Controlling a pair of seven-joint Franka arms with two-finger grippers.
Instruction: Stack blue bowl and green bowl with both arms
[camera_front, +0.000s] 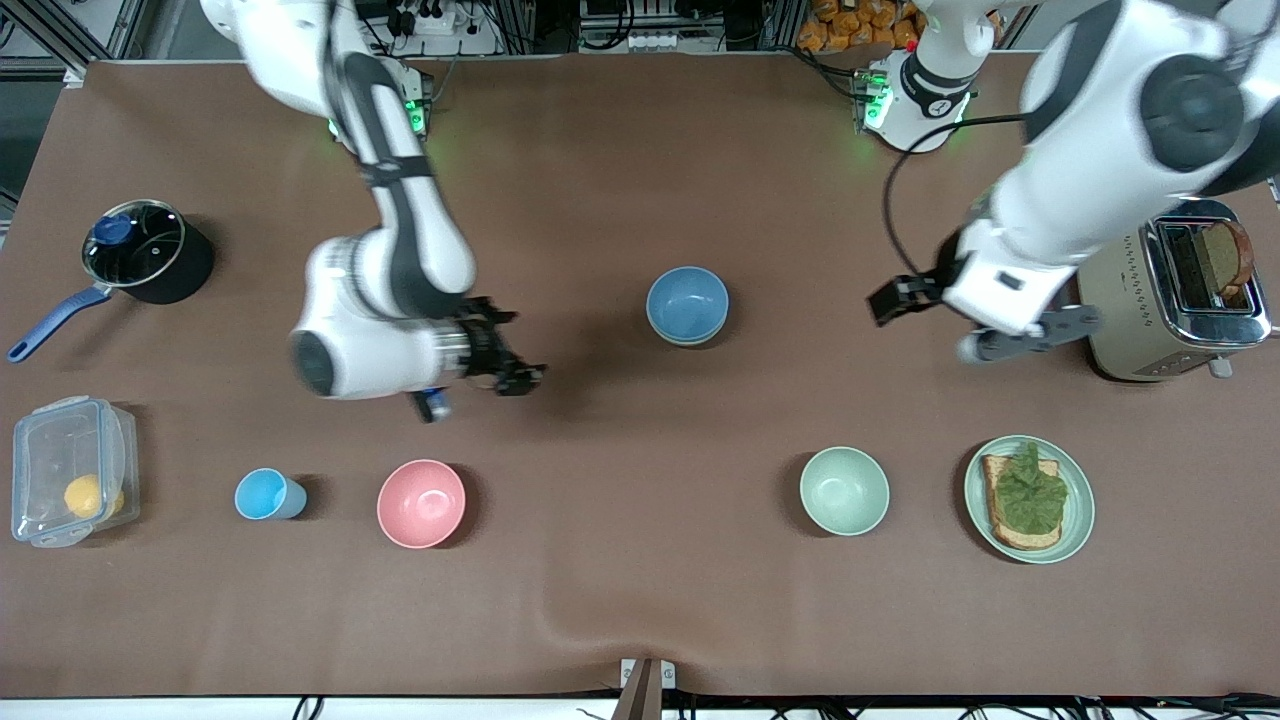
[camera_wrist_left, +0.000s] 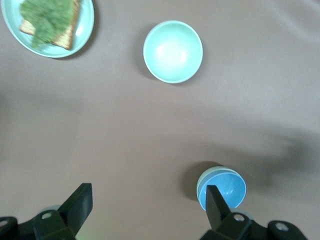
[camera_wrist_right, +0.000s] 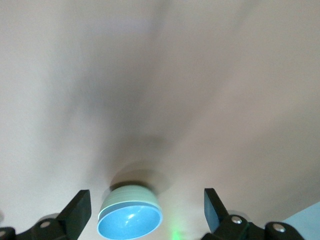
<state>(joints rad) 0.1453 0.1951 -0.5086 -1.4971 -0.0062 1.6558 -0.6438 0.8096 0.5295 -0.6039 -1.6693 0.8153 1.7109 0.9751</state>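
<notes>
Brown cloth covers the whole table (camera_front: 620, 620), and near its middle the blue bowl (camera_front: 687, 304) sits nested inside the green bowl (camera_wrist_right: 124, 196), whose pale rim shows just under the blue one in both wrist views. Judged from that, the stack looks made and both arms are clear of it.

What could go wrong now is mostly a stray bump. The left gripper (camera_front: 985, 322) hangs over bare cloth between the stacked bowls and the toaster (camera_front: 1175, 300), toward the left arm's end of the table; if the arm swings low on its way out, its forearm or fingers could clip the toaster just beside it, or drag the plate (camera_front: 1075, 535) carrying toast and lettuce. The stack itself is light and loose, so a sweep through the middle by either arm could knock the blue bowl off its seat or push both bowls along the cloth. A second, mintier green bowl (camera_front: 844, 490) stands apart from the stack, and taking it for the task's bowl would be a wasted move.

The left gripper's jaws stand wide apart, with nothing between them and nothing touched. The right gripper (camera_front: 478, 383) hovers over bare cloth toward the right arm's end from the stack, with the pink bowl (camera_front: 421, 503) on the table near it; its jaws are also spread fully, empty and clear of everything.
</notes>
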